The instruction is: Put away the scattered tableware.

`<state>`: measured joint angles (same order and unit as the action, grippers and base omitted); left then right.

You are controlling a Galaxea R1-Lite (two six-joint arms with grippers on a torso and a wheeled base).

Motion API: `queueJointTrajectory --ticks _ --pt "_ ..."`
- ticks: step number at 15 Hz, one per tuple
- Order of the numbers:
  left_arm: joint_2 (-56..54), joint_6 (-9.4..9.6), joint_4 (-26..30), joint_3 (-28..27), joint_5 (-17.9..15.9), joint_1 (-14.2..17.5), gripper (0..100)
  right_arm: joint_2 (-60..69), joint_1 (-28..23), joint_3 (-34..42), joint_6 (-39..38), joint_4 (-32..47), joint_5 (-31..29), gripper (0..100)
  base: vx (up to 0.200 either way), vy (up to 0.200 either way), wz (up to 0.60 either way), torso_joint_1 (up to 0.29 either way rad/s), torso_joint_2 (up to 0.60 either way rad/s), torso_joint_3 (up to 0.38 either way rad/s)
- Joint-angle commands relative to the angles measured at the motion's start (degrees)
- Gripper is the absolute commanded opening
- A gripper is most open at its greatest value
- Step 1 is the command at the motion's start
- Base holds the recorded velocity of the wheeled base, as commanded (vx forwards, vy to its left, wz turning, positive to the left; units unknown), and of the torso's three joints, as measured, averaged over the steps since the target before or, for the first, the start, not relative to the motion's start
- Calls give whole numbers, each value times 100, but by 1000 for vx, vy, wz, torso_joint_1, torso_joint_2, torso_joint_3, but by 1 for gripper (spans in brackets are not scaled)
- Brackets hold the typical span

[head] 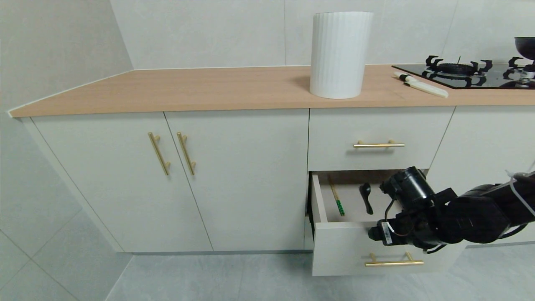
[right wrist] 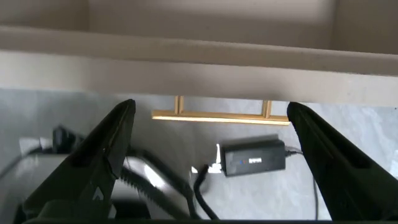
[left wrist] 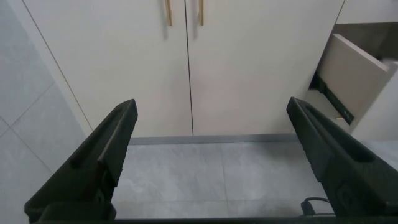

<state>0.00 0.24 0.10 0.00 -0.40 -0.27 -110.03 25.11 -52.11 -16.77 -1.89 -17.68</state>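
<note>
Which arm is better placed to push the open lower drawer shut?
Right. The right hand, open, hangs at the front of the pulled-out white lower drawer, above its brass bar handle. The left hand faces the closed white cabinet doors instead.

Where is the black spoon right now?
Head view, right side: the black spoon lies inside the open lower drawer, right of the chopsticks.
</note>
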Motion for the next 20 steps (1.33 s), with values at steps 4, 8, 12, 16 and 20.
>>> queueJointTrajectory --ticks 4,8,12,16,20 --pt "0 2 -1 0 -4 0 100 -765 -288 -475 -36 -400 -78 100 0 0 0 0 0 0" --pt "0 2 -1 0 5 0 100 -1363 -560 -440 -116 -1833 -254 100 0 0 0 0 0 0" --pt "0 2 -1 0 -4 0 100 -1952 -657 -449 -98 -2949 -623 100 0 0 0 0 0 0" --pt "0 2 -1 -9 5 0 100 -2356 -718 -466 -72 -3986 -702 100 0 0 0 0 0 0" --pt "0 2 -1 0 -4 0 100 -2593 -771 -616 -89 -4522 -790 100 0 0 0 0 0 0"
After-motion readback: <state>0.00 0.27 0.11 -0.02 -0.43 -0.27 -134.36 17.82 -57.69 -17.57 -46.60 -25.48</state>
